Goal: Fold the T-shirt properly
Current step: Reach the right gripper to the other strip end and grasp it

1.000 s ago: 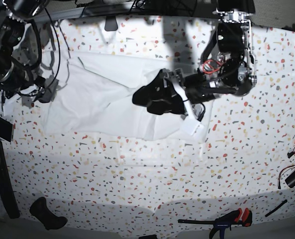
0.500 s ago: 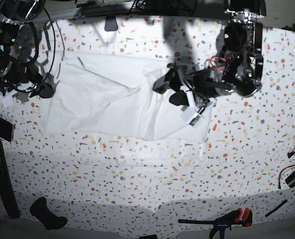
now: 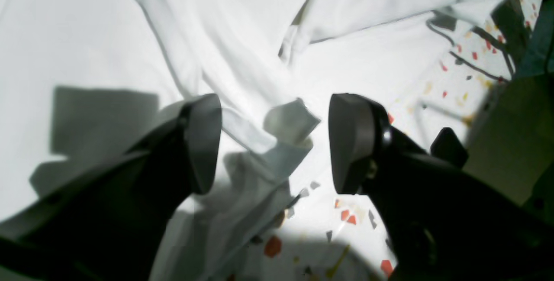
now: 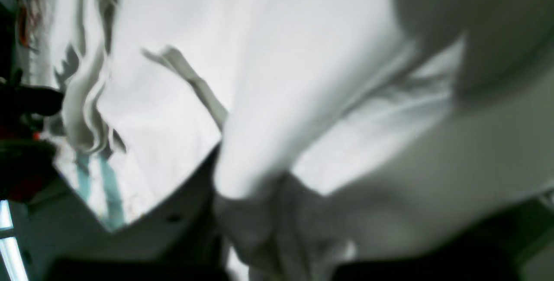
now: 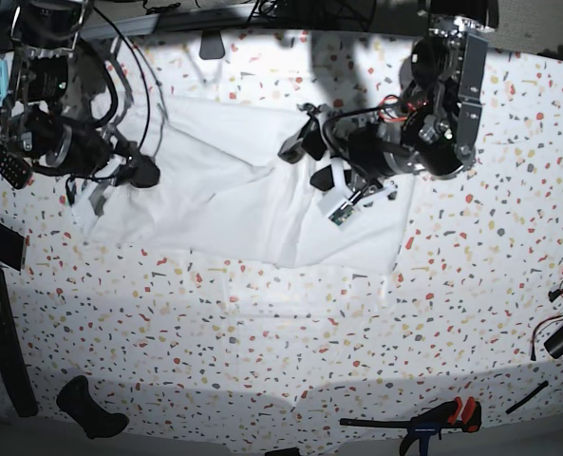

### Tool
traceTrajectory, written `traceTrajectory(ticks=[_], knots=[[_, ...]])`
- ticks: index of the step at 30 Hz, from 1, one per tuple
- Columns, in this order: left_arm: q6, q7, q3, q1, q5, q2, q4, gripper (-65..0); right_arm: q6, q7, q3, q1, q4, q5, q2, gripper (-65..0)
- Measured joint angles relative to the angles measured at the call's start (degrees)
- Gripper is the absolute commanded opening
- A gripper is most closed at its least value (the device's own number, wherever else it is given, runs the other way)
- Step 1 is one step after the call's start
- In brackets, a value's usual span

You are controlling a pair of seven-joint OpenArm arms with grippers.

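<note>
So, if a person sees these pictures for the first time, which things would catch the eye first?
Probably the white T-shirt, spread wrinkled across the speckled surface. Then the two black arms above it: the left gripper open over the shirt, and the right gripper with bunched cloth at its fingers, at the shirt's other end.

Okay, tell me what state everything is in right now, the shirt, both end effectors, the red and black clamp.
T-shirt: partly folded, wrinkled, not neat
Left end effector: open, over a shirt edge
Right end effector: closed on bunched T-shirt cloth
Clamp: lying at the table's edge, tightness unclear
</note>
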Motion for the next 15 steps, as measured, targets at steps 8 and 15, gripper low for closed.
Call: traceTrajectory(ticks=[8,15], knots=[[0.0,-2.6,0.0,3.0,0.2,0.0,0.0,-27.9,-0.1,-5.5,0.6,2.3,2.9,-0.9,-0.1,-65.0],[0.0,-9.3,0.0,3.6,5.6,0.0,0.0,-27.9,0.2,-6.8,0.3,5.6,6.9,3.7,0.1,-65.0]])
